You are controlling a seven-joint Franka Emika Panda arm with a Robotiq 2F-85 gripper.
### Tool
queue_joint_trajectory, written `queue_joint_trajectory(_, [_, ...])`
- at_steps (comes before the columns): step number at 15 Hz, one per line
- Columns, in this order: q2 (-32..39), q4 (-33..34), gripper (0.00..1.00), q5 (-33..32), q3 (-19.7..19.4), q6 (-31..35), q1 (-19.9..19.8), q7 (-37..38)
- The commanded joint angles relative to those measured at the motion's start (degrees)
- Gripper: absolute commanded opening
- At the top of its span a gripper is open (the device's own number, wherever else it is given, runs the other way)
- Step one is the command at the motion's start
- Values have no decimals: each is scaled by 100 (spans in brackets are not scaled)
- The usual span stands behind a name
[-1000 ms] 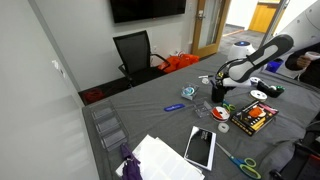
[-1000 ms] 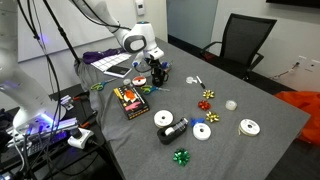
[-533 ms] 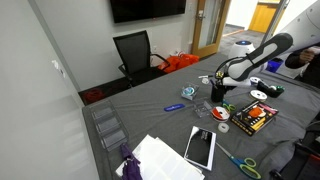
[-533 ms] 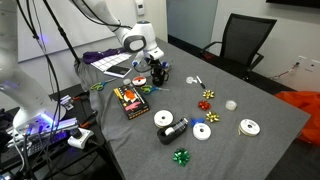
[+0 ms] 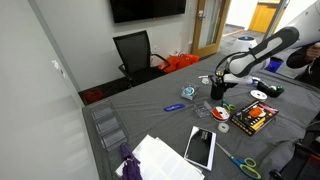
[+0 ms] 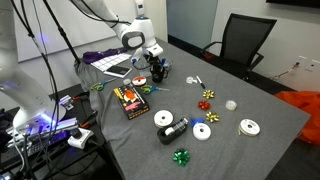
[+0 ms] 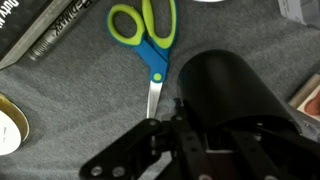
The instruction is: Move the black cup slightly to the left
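The black cup (image 5: 217, 93) is held upright just above the grey table among discs, and it also shows in an exterior view (image 6: 157, 73). In the wrist view the black cup (image 7: 232, 92) fills the lower right. My gripper (image 7: 205, 128) sits right at it, with one finger pressed on the cup's left side and the other hidden by the cup's dark body. It appears shut on the cup. The gripper also shows in both exterior views (image 5: 218, 84) (image 6: 153, 64), directly over the cup.
Green-and-blue scissors (image 7: 148, 35) lie just beyond the cup. A tape roll (image 7: 10, 125) lies to its left. A black-and-orange flat box (image 6: 130, 99), a black tablet (image 5: 200, 146), white discs (image 6: 202, 131) and bows (image 6: 181, 156) are spread over the table.
My arm's upper links have risen and shifted a little. The gripper stays at the cup, and the cup has been lifted slightly.
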Motion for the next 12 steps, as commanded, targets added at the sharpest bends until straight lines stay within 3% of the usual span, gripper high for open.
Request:
queue_joint_trajectory(1, [-578, -506, 6, 126, 159, -133, -170, -449])
queue_joint_trajectory(8, [-1328, -1586, 6, 82, 297, 325, -200, -1035])
queue_joint_trajectory(12, [-1521, -2153, 6, 261, 565, 1051, -255, -1416])
